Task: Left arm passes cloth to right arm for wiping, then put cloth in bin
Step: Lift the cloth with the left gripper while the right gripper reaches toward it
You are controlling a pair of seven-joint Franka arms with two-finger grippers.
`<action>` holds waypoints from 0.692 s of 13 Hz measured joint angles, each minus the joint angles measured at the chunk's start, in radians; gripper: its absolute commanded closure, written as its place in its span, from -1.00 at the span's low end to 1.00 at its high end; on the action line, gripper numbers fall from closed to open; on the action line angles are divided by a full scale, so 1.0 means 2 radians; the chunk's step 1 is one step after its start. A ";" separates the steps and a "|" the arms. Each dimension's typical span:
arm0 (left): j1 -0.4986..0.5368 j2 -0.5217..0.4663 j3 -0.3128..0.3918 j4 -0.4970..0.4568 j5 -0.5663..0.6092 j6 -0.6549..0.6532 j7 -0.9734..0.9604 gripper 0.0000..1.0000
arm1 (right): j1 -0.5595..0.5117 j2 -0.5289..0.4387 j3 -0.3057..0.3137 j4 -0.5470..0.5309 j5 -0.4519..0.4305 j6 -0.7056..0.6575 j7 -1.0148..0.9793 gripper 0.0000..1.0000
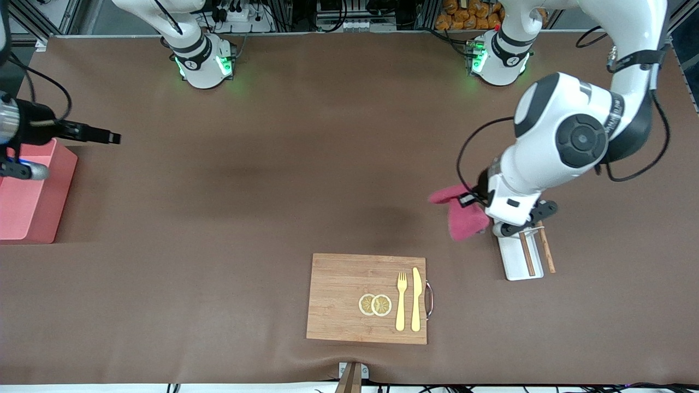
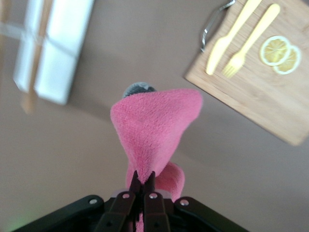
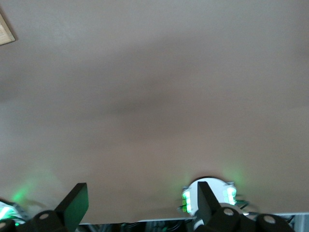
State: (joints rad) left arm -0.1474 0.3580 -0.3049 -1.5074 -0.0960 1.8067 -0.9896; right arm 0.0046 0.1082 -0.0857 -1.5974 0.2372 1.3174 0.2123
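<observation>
My left gripper [image 1: 474,200] is shut on the magenta-pink cloth [image 1: 463,217], which hangs from it above the table beside the white tray [image 1: 516,263]. In the left wrist view the fingers [image 2: 135,181] pinch the cloth [image 2: 154,123] at one end, and the rest droops over the table. My right gripper [image 1: 112,136] is open and empty, held in the air just past the pink bin [image 1: 33,202] at the right arm's end of the table. In the right wrist view its gripper [image 3: 140,200] is spread wide over bare brown table.
A wooden board [image 1: 338,297] with a yellow fork [image 1: 401,300], a yellow knife [image 1: 416,297] and lemon slices [image 1: 375,304] lies near the front camera. Two wooden sticks [image 1: 538,251] lie on and beside the white tray. The arm bases stand along the table's edge farthest from the front camera.
</observation>
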 measured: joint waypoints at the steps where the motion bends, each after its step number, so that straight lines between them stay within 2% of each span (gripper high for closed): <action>1: -0.015 0.003 -0.001 0.010 -0.014 0.001 -0.057 1.00 | 0.011 0.011 0.001 0.000 0.009 0.002 0.017 -1.00; 2: -0.030 0.009 -0.001 0.023 -0.023 0.004 -0.112 1.00 | 0.022 0.023 0.002 0.000 0.025 0.007 0.036 -1.00; 4: -0.056 0.025 -0.002 0.050 -0.031 0.031 -0.213 1.00 | 0.032 0.052 0.002 0.000 0.092 0.020 0.096 -1.00; 7: -0.081 0.037 -0.002 0.064 -0.070 0.095 -0.304 1.00 | 0.040 0.080 0.003 0.000 0.181 0.058 0.176 -1.00; 9: -0.101 0.039 -0.002 0.066 -0.090 0.137 -0.357 1.00 | 0.069 0.088 0.003 0.000 0.225 0.093 0.233 -1.00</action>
State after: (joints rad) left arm -0.3490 0.4363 -0.3089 -1.3747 -0.2751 2.0807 -1.7045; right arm 0.1424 0.2841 -0.0790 -1.5969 0.6871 1.5025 0.6790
